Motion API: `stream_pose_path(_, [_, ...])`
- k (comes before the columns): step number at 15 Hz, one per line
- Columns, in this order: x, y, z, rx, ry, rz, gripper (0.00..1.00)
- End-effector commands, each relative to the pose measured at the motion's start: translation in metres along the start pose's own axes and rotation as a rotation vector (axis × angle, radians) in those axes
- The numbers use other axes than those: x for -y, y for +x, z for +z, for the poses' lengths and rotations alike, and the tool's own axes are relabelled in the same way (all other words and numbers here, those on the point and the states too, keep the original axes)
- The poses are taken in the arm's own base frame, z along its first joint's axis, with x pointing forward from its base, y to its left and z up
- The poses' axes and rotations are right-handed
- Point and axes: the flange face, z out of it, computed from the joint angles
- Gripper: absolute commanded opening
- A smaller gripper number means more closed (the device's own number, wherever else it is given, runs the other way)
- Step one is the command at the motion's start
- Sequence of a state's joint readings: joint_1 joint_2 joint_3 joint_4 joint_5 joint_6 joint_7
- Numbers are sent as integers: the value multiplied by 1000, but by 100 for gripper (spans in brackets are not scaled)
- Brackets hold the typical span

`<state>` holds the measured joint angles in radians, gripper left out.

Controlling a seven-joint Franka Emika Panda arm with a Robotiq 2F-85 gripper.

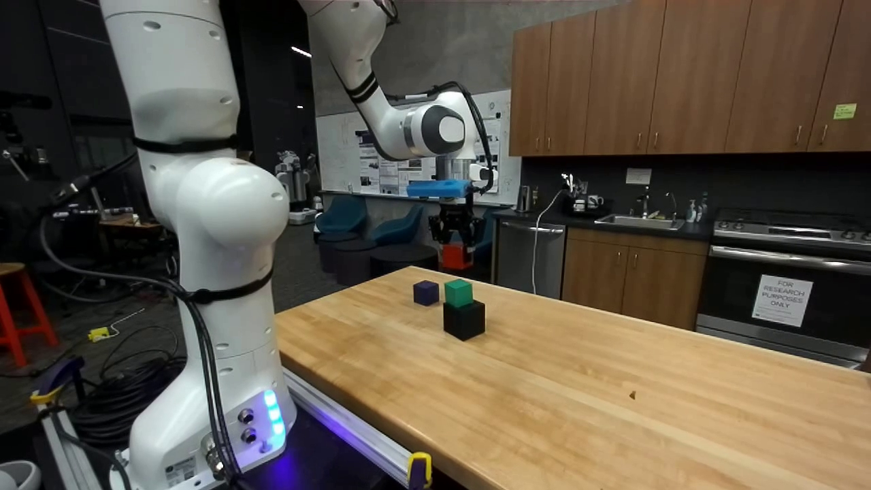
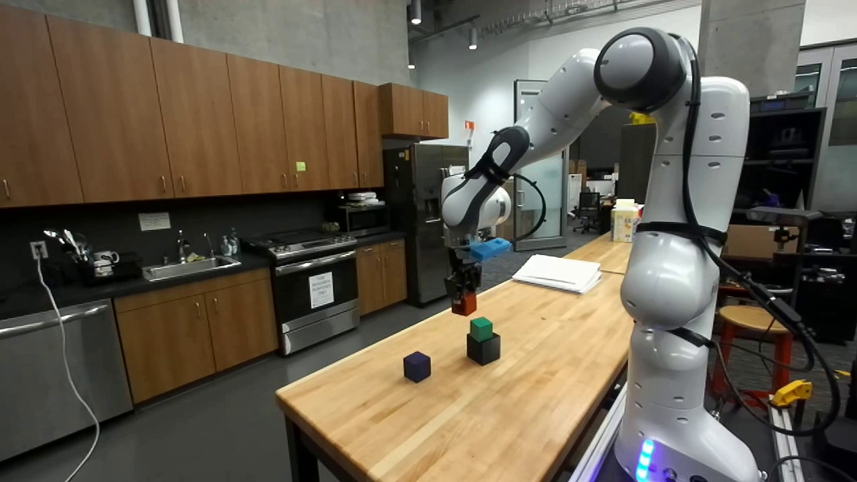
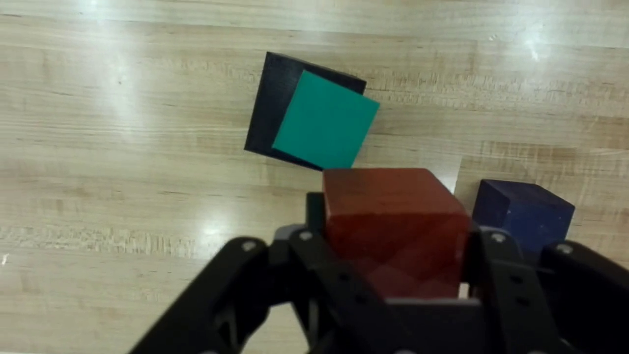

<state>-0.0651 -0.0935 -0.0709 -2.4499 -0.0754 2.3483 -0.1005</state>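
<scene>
Red block point(image 3: 393, 194) between tool point(image 3: 397, 228) jaws

Cube point(image 3: 395, 236) in gripper point(image 1: 456, 245), above table point(image 1: 578, 381) — another cube point(image 1: 458, 293) on block point(image 1: 465, 323).

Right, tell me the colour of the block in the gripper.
Red. The held block shows best in the wrist view, where it appears largest.

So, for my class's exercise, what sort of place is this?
Probably a research lab's kitchen area: a sink, a range with a "FOR RESEARCH PURPOSES ONLY" sign, and a robot arm.
</scene>
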Motion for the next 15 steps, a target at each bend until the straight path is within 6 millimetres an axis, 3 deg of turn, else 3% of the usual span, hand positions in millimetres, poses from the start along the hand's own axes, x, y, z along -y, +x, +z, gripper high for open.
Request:
stream_pose_path(1, [-13, -3, -3, 13, -4, 17, 30])
stream_pose_path(9, [-32, -23, 6, -2, 17, 36, 30])
stream_pose_path(15, [-34, -32, 14, 0, 25, 34, 30])
